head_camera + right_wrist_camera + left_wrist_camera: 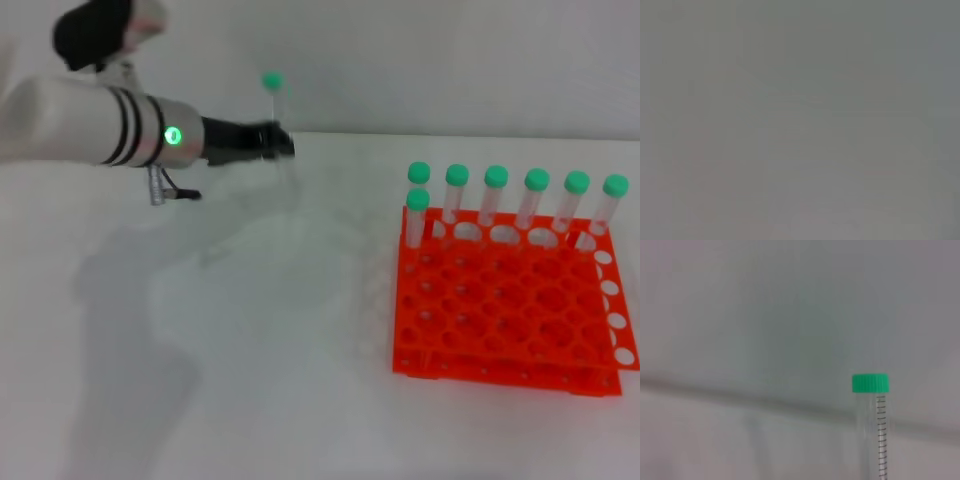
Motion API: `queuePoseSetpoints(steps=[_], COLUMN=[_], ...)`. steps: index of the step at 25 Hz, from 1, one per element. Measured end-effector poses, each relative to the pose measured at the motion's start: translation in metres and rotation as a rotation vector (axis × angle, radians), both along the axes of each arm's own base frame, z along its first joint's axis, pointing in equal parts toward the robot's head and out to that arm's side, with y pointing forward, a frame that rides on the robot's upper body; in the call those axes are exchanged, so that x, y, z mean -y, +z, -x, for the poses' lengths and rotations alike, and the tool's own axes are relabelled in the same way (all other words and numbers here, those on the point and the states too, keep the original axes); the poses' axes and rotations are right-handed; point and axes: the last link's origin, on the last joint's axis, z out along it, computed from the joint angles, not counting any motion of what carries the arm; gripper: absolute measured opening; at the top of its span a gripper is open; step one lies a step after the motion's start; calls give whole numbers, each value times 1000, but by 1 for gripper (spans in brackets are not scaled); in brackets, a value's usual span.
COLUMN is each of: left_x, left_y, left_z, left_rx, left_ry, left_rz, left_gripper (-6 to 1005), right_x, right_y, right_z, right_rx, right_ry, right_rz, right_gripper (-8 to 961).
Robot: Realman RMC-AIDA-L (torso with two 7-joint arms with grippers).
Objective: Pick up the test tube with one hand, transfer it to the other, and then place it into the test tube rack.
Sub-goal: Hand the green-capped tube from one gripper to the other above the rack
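One tube in play: left gripper (272,140), well left of the test tube rack (505,300), fingers clamped on the test tube (275,110), upright, cap up. Handover next: keep it vertical, leave shaft free. Right gripper unseen. Seven tubes (497,195) racked.

Bright, even light floods the white table (300,400) in the head view, its far edge clear against the wall. A soft grey shadow of the arm (90,125) pools at lower left. The orange rack (510,300) glows saturated, its holes slightly smeared. In the left wrist view the green-capped tube (875,425) is sharp before a dim grey backdrop. The right wrist view is uniform grey haze.
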Motion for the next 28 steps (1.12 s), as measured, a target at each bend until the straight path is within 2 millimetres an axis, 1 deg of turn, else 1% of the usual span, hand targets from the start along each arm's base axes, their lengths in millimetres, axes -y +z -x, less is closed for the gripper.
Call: queuePoseSetpoints(steps=[2,4,6,9,10,11,12,13,15,16,17,19,21,24,25,26,28], left_x=[-1,3,10,29,37,49,54,59,59,72,88,94,102,112,115,117,122], left_y=[8,16,19,10,4,-5,-10,-14,-14,-30,-58,-70,-87,-106,-111,-114,-121], left_z=[7,16,21,26,26,22,19,17,17,6,-17,-27,-42,-59,-63,-66,-70], left_rx=[88,185,242,326,342,346,345,332,332,303,241,204,157,110,94,81,54], left_ry=[-40,-85,-140,-238,-279,-351,-385,-418,-418,-498,-628,-693,-774,-851,-871,-886,-920], left_rz=[-99,-218,-312,-432,-465,-516,-538,-553,-553,-571,-541,-513,-474,-426,-413,-405,-385], left_gripper=[217,220,223,228,230,231,233,234,238,239,241,244,247,252,253,255,258], right_x=[1,1,2,3,3,3,2,2,0,-1,-2,-6,-11,-12,-12,-13,-14], right_y=[2,5,6,10,12,16,20,22,30,36,41,56,70,86,88,90,87], right_z=[-1,-3,-4,-6,-7,-9,-10,-10,-10,-9,-7,-1,10,35,47,54,74], right_rx=[-14,-30,-53,-126,-148,-179,-201,-218,-240,-249,-253,-262,-258,-236,-222,-213,-192], right_ry=[-12,-24,-23,-13,-9,-4,6,14,53,80,109,176,261,438,515,560,678], right_rz=[-24,-50,-62,-79,-83,-90,-88,-87,-52,-28,4,84,174,328,384,418,515], right_gripper=[870,870,870,870,870,870,870,870,870,870,870,870,870,870,870,870,870])
